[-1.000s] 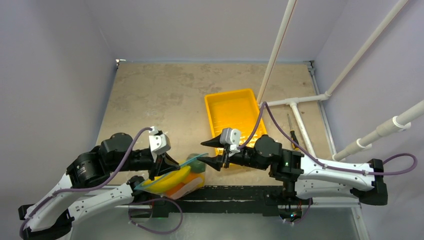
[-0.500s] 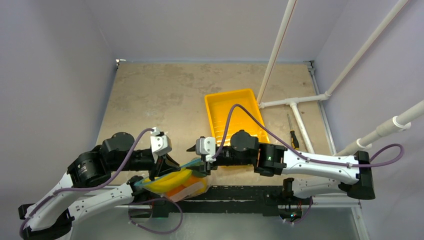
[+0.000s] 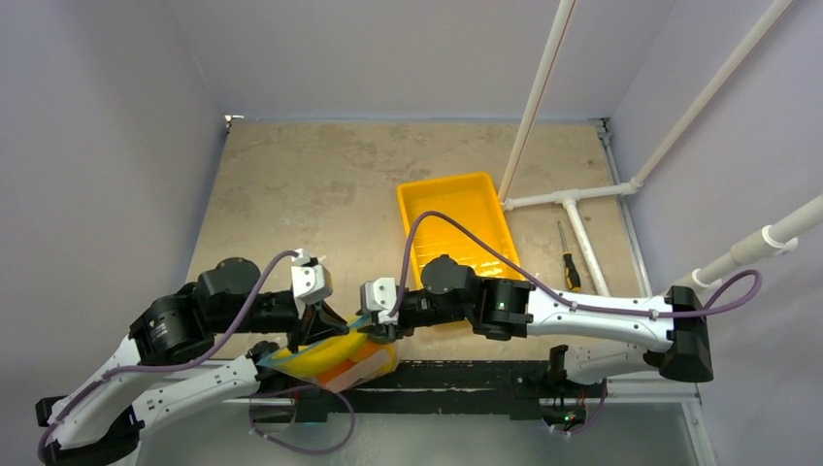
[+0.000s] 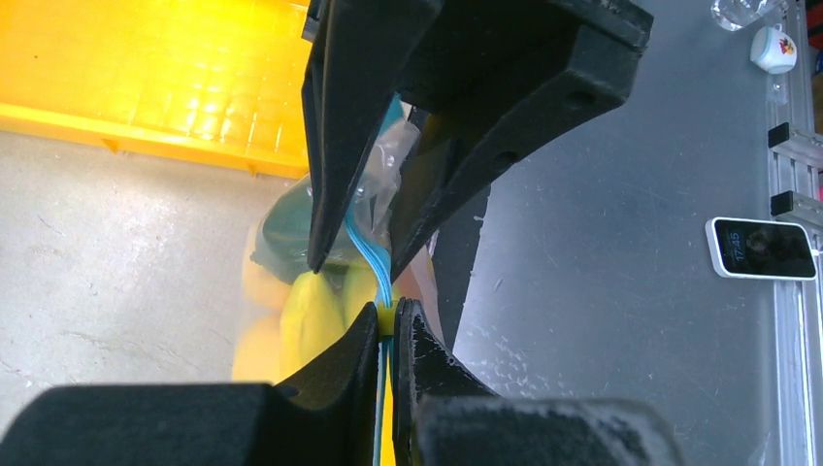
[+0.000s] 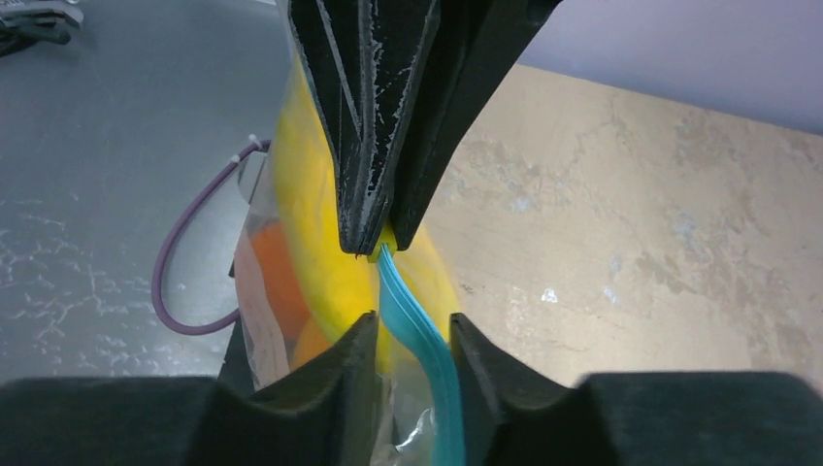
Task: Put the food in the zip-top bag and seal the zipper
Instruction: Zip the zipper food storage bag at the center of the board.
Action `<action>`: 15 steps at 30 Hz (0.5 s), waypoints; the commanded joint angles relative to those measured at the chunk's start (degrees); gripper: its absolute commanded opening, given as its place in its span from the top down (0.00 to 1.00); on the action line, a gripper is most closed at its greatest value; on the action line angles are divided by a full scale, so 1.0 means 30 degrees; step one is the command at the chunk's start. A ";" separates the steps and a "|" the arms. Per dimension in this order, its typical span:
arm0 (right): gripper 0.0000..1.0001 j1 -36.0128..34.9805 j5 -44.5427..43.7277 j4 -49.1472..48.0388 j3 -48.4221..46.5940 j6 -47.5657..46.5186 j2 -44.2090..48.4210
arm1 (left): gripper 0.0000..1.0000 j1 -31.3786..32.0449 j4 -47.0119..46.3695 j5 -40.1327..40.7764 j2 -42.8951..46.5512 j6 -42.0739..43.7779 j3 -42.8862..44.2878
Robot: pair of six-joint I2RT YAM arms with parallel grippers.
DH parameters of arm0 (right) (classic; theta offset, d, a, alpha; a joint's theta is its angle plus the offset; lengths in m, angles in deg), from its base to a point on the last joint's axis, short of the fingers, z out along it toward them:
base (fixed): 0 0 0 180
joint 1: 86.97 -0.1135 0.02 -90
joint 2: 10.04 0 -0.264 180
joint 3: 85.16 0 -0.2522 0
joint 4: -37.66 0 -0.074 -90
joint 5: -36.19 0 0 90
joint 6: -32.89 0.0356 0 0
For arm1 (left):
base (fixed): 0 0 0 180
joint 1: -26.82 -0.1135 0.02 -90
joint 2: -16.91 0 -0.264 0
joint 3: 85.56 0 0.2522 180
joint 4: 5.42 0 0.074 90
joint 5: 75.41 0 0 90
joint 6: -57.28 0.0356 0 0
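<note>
— Where is the zip-top bag (image 3: 361, 365)?

— At the near edge of the table (image 3: 320, 184), between my two wrists and close in front of my bases. The toy fruit is inside it. A yellow toy banana (image 5: 311, 214) lies along the top, an orange fruit (image 5: 274, 272) sits beneath it, and a green fruit (image 4: 281, 228) is at the end toward the tray.

— And the zipper (image 5: 396, 289)?

— The teal strip runs along the bag's mouth from one of my grippers to the other. My left gripper (image 4: 386, 322) has its jaws pressed together on the strip, pinching it flat. My right gripper (image 5: 410, 332) sits just beside it on the same strip. Its jaws are spread with the strip running through the gap, not clamped on it. I cannot tell whether the strip touches a finger, nor whether the mouth is sealed.

— What lies farther out?

— The yellow tray (image 3: 451, 218) is on the table just beyond my right wrist. A screwdriver (image 3: 566, 257) lies to the right of the tray, beside the white pipes (image 3: 582, 228). Off the table's near edge, a phone (image 4: 762, 248) rests on the grey surface.
</note>
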 commanded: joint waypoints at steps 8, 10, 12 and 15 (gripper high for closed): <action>1.00 -0.0052 -0.1927 -0.1160 -0.0878 0.0707 -0.0270 | 1.00 0.0000 -0.1748 -0.0393 0.0321 -0.0285 0.0305; 1.00 -0.0051 -0.2610 -0.1444 -0.0679 0.0895 0.0173 | 1.00 -0.0023 -0.1691 -0.0278 0.0388 -0.0341 0.0277; 1.00 -0.0051 -0.3381 -0.1738 -0.0499 0.1276 0.0625 | 1.00 0.0018 -0.1684 -0.0163 0.0473 -0.0401 0.0298; 1.00 -0.0055 -0.4609 -0.1834 -0.0331 0.1962 0.1234 | 1.00 0.0000 -0.1560 0.0173 0.0593 -0.0493 0.0340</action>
